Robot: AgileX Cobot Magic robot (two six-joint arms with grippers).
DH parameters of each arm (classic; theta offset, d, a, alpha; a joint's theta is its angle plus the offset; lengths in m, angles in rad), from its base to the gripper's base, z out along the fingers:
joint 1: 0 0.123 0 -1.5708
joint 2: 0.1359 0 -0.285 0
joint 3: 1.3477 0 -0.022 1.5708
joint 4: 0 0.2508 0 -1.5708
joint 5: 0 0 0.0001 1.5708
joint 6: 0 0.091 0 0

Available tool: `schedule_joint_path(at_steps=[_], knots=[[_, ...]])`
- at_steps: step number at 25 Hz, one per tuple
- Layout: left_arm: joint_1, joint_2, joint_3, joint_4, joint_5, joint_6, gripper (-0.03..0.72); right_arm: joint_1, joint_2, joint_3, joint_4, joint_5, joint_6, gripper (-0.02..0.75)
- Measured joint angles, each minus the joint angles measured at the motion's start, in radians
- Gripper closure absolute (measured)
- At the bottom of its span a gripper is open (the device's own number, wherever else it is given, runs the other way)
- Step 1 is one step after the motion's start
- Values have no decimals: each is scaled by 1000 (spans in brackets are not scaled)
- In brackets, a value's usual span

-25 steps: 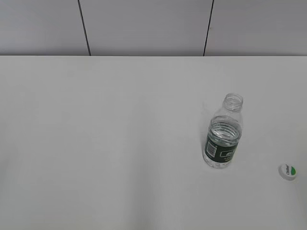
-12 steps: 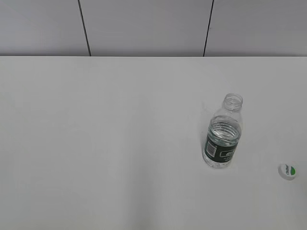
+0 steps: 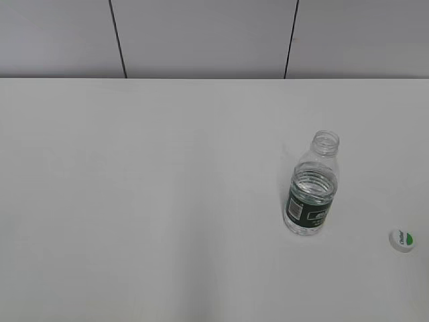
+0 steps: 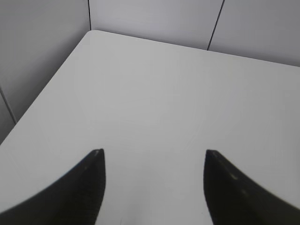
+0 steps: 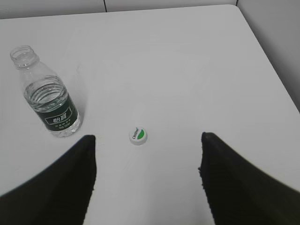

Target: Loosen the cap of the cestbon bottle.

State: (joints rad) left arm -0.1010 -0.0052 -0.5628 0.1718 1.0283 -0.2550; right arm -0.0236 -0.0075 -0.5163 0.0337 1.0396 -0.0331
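The cestbon bottle [image 3: 312, 191] stands upright on the white table, right of centre, its threaded neck open with no cap on it. It also shows in the right wrist view [image 5: 47, 93] at the upper left. The white cap [image 3: 402, 239] with a green patch lies flat on the table near the right edge, apart from the bottle. It also shows in the right wrist view [image 5: 138, 136]. My right gripper [image 5: 147, 138] is open and empty, above the table with the cap just ahead between its fingers. My left gripper [image 4: 153, 152] is open and empty over bare table.
The white table [image 3: 147, 201] has its far left corner [image 4: 93, 33] in the left wrist view and its right edge [image 5: 267, 56] in the right wrist view. A grey panelled wall [image 3: 201, 37] stands behind. Neither arm shows in the exterior view.
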Motion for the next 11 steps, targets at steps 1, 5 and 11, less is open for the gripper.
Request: schedule_joint_path(at_steps=[1, 5, 11], knots=[[0, 0, 0, 0, 0, 0, 184, 0, 0, 0, 0, 0, 0, 211], [0, 0, 0, 0, 0, 0, 184, 0, 0, 0, 0, -1, 0, 211], [0, 0, 0, 0, 0, 0, 184, 0, 0, 0, 0, -1, 0, 211]])
